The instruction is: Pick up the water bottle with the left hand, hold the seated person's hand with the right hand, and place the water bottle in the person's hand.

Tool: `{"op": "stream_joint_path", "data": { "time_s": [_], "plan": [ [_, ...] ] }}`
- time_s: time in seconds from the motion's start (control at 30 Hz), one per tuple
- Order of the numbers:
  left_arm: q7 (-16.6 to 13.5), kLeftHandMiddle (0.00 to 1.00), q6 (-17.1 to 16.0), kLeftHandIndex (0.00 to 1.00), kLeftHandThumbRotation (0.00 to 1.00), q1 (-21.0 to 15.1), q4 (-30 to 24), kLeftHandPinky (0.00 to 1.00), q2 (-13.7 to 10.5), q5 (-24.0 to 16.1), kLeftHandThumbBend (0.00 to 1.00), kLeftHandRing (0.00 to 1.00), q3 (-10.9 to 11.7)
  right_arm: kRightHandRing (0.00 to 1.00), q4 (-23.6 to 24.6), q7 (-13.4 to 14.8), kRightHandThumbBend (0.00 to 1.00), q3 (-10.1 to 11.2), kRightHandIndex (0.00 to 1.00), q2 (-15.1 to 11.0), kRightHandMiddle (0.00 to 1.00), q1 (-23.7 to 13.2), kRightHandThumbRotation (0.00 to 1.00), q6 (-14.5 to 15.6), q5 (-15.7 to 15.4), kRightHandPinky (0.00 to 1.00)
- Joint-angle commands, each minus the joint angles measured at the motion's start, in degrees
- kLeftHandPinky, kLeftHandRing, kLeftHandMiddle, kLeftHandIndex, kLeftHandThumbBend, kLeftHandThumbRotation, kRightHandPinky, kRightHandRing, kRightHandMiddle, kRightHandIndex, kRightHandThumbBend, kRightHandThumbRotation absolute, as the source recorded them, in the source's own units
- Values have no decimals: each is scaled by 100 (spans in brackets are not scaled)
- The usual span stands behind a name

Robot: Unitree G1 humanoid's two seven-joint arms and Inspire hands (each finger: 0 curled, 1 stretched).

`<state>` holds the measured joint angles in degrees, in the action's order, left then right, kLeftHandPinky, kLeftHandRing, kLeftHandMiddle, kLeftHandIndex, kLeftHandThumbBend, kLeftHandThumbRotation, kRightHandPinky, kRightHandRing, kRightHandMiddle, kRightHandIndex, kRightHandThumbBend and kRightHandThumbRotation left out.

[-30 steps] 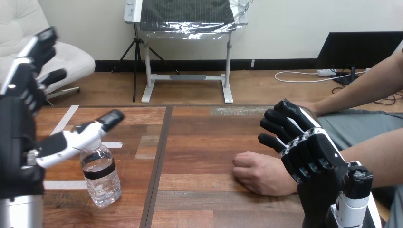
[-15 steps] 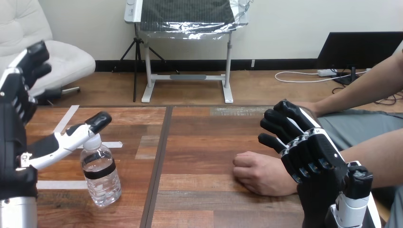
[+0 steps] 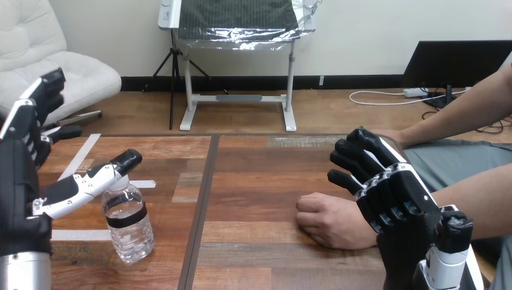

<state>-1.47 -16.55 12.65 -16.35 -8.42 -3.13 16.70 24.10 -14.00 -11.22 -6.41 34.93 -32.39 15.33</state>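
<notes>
1. Your left hand (image 3: pixel 21 181) is wide open: fingers (image 3: pixel 27 115) point up and the thumb (image 3: pixel 90 181) reaches out across the top of the water bottle (image 3: pixel 127 223). Nothing is gripped. I can't tell whether the thumb touches the cap.
2. The water bottle stands upright on the worktop (image 3: pixel 259 181), long axis vertical. It is just to the inner side of the left palm, below the thumb and forward of the wrist.
3. The left hand is the nearer one; the right hand (image 3: pixel 395 199) is well apart from the bottle.
4. The right hand's fingers (image 3: pixel 356 151) are extended and open, holding nothing. It sits over the wrist end of the person's hand (image 3: pixel 331 220), a fist resting on the worktop. No hold is visible.
5. My read: the pick isn't made yet. Drop the palm to bottle-body height, then wrap sideways around the vertical axis. The thumb is too high now.
</notes>
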Motion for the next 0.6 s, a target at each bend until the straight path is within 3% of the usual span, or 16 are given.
{"op": "stream_joint_path", "data": {
  "time_s": [0.0, 0.27, 0.57],
  "plan": [
    [15, 91, -8, 86, 3, -433, 256, 84, -164, -69, 100, 93, -57, 86, 241, 9, 75, -17, 85, 76, 85, -196, 100, 2, 31, 83],
    [63, 95, -74, 90, 3, -556, 707, 96, -250, -87, 100, 98, -76, 86, 219, 2, 75, -11, 85, 87, 85, -206, 100, -28, 32, 83],
    [124, 97, -179, 93, 1, -731, 1287, 100, -354, -70, 100, 100, -96, 86, 207, 2, 75, 2, 85, 87, 84, -206, 100, -49, 7, 82]
  ]
}}
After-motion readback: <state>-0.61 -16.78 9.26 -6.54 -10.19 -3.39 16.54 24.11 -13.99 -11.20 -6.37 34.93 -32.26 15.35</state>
